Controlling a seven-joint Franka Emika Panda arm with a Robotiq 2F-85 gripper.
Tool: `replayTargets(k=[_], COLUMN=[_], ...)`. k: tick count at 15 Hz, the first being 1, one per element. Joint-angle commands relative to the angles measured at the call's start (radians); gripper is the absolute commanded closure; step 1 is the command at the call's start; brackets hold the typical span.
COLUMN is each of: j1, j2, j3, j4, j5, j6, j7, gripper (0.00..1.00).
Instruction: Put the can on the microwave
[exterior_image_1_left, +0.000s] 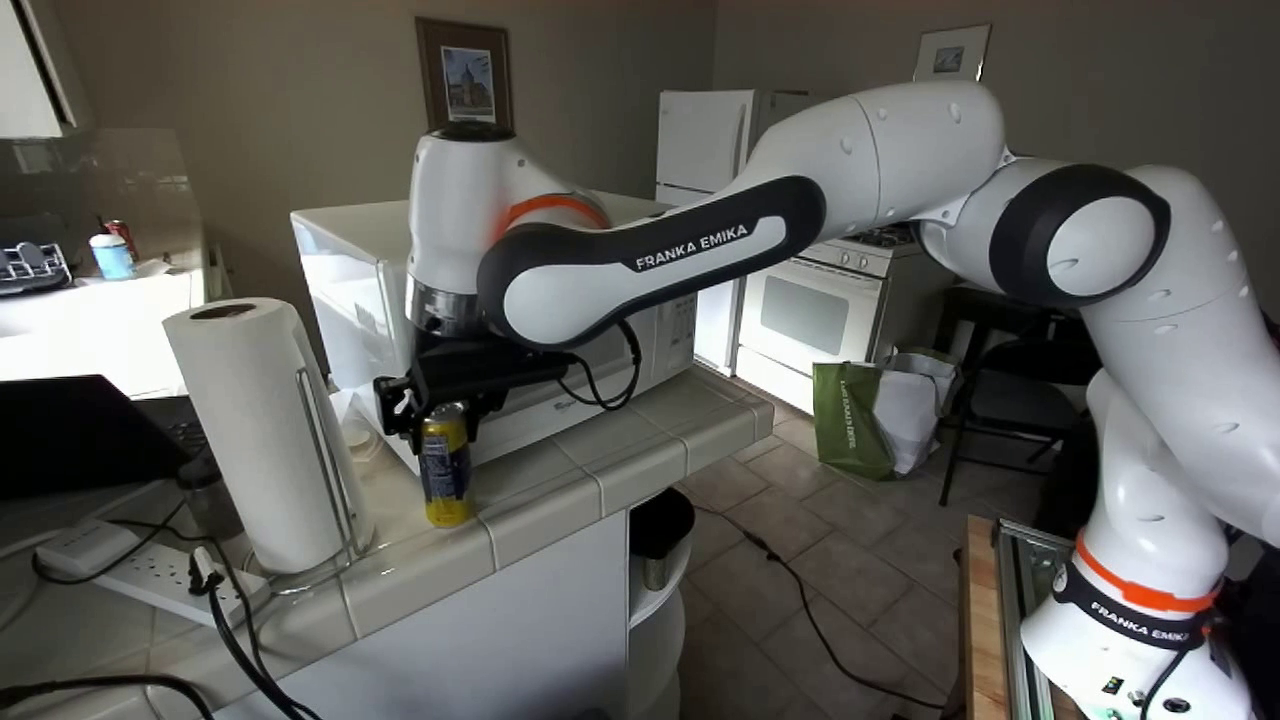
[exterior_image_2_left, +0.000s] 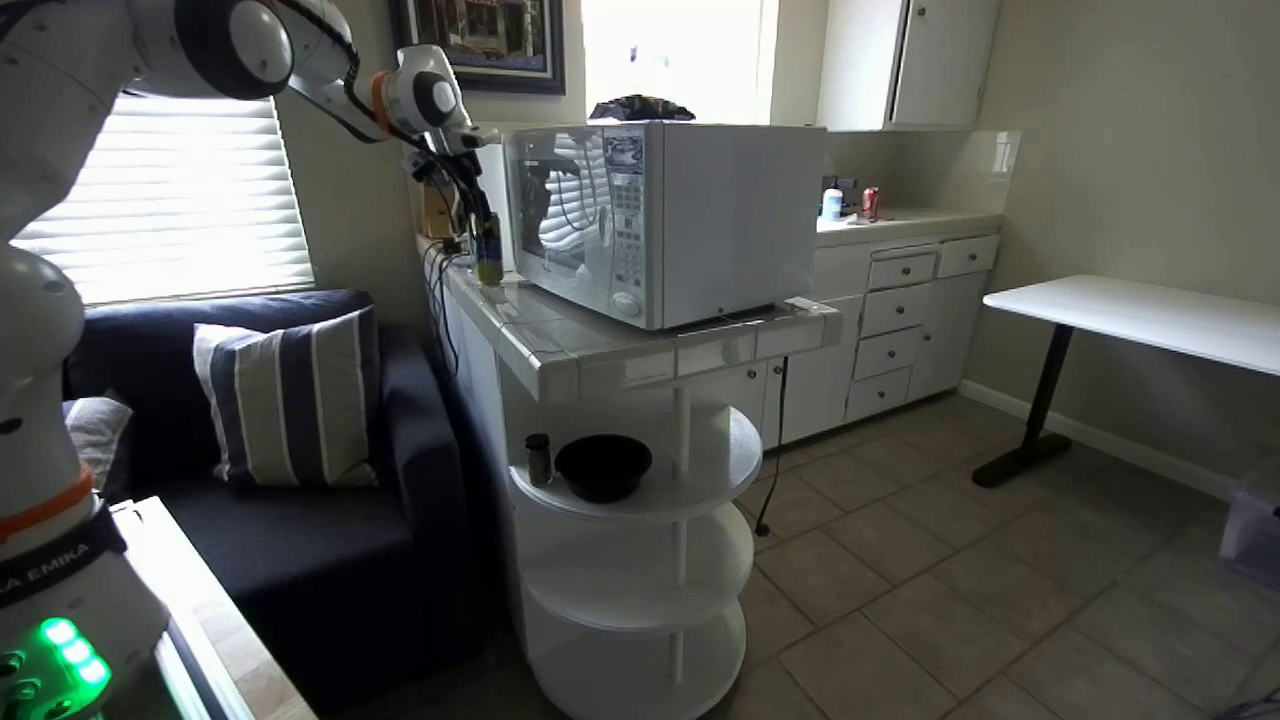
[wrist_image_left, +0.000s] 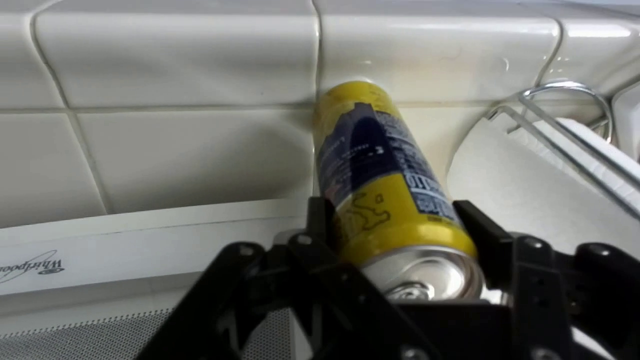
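Note:
The slim yellow-gold can with a dark blue band (exterior_image_1_left: 447, 475) stands upright on the tiled counter near its edge. It also shows in an exterior view (exterior_image_2_left: 489, 255) and in the wrist view (wrist_image_left: 375, 160), metal top toward the camera. My gripper (exterior_image_1_left: 444, 438) points down over the can. In the wrist view its fingers (wrist_image_left: 395, 215) press both sides of the can's upper part with no visible gap. The white microwave (exterior_image_2_left: 735, 220) stands right beside the can; my arm hides part of it in an exterior view (exterior_image_1_left: 345, 240). Its lower front edge shows in the wrist view (wrist_image_left: 125, 245).
A white paper towel roll (exterior_image_1_left: 260, 430) on a wire holder stands close to the can. A power strip with cables (exterior_image_1_left: 160, 575) and a dark laptop (exterior_image_1_left: 90, 430) lie beyond it. A dark patterned item (exterior_image_2_left: 640, 108) shows at the microwave's top edge.

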Motion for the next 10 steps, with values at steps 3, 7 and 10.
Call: replayTargets(k=[3, 7, 10], j1=[0.118, 0.171, 0.186], j2=[-0.086, -0.179, -0.247], j3=[-0.036, -0.026, -0.021], j4=[0.023, 0.061, 0.112], j5=[-0.138, -0.210, -0.239], j6=[-0.190, -0.381, -0.481], j7=[0.102, 0.096, 0.023], gripper=[0.61, 0.61, 0.61])
